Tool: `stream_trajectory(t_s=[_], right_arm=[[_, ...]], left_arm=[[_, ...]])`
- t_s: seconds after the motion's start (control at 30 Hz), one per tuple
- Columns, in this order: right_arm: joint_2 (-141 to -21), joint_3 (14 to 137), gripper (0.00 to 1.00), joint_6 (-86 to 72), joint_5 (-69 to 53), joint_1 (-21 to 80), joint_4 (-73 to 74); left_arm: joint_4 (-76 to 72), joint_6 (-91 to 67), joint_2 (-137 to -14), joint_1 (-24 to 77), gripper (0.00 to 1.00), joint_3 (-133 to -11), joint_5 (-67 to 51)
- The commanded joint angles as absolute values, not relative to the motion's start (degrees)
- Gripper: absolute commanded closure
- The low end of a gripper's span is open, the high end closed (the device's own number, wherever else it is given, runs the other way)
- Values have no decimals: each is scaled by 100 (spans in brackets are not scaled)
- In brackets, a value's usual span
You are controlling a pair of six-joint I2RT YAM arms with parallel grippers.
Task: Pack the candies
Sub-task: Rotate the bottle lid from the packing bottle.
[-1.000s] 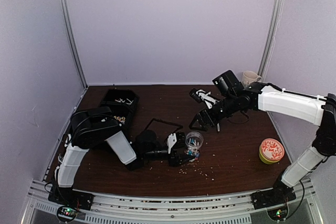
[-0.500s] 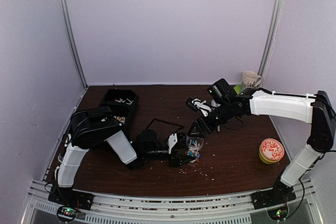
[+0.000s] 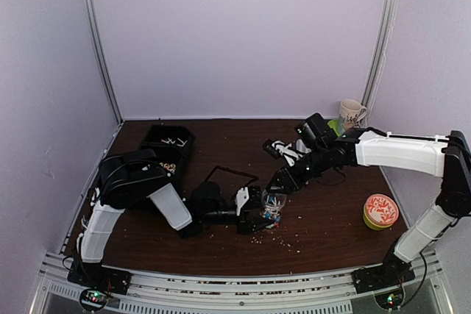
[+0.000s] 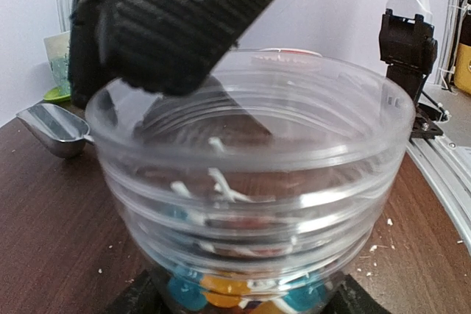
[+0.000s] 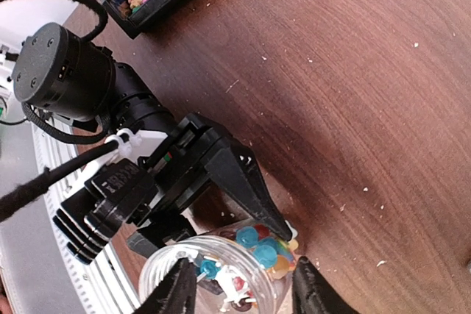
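While the right claw (image 5: 243,284) hangs directly over the mouth of the clear jar (image 5: 221,270), the margin for error is small. Its fingers stand partly apart, one on each side of the opening. I cannot make out anything clamped between them, nor whether they touch the rim. The left claw (image 3: 257,212) is closed around the lower part of the jar, which sits in the middle of the surface (image 3: 331,218), toward the near side.

Some of the candies (image 5: 261,249) already lie in the bottom of the jar, blue, orange and white. More wait in the black tray (image 3: 168,148) at the far left.

The likeliest fault, as I judge it, is a knock. The left wrist view shows a right finger (image 4: 169,27) looming over the rim, so a slightly low or sideways move could lever the jar against its low grip. That would tip it and spill the packed sweets among the pale crumbs (image 3: 283,239) on the near side. A sweet released off-centre could bounce off the threaded rim and roll away. The two claws also work very near each other, so a careless retreat could bring them into contact.
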State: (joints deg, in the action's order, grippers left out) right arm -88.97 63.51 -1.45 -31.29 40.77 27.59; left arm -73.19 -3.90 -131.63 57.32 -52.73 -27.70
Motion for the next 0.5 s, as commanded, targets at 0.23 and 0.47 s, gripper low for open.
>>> stream_trajectory(t_s=[0.23, 0.47], right_arm=[[-8532, 6021, 68, -415, -3238, 4087, 2859], [-8380, 5860, 74, -558, -3221, 4044, 2881]], left_arm=[[-7280, -334, -13262, 5660, 41, -5188, -2285], [-7461, -412, -13249, 5626, 42, -5100, -2056]])
